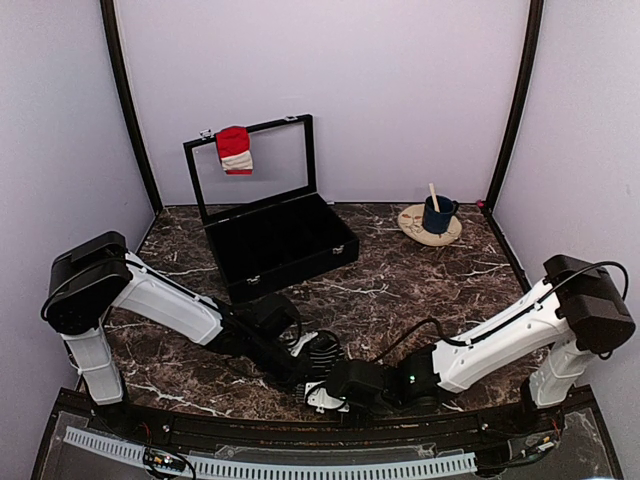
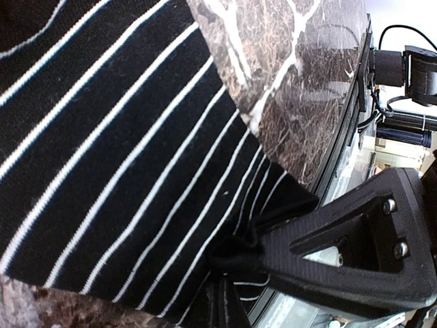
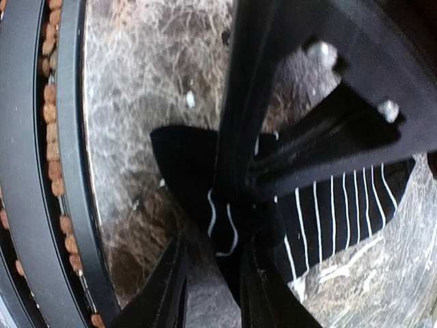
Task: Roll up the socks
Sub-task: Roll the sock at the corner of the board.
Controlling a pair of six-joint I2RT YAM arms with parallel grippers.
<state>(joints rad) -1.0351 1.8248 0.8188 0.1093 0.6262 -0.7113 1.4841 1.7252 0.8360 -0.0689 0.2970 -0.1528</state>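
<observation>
Top view: both arms reach in to one spot at the near edge of the table [image 1: 420,290]. The left gripper [image 1: 300,367] and right gripper [image 1: 331,386] are nearly touching there, over a dark striped sock [image 1: 322,350]. It is too small here to read either claw. A red sock [image 1: 234,149] with a white band hangs over the top edge of the raised lid of the black case [image 1: 283,245], well apart from both arms. A blue mug [image 1: 437,214] sits far right, not involved.

Left wrist view: the striped sock is black with thin white lines and lies mostly flat and spread on the marble, filling the left of the frame. The left claw is pressed together on a puckered corner of the cloth at the sock's edge. No roll is visible on this side.

Right wrist view: the right claw is closing on a bunched, gathered end of the same sock. The striped body runs flat off to the right, close to the table's near rim.

Progress, as a judgement: early. The striped sock is pinched at one point and one end is gathered, but most of its length is unrolled. The red sock is not yet picked up. Almost all the rolling is left.
</observation>
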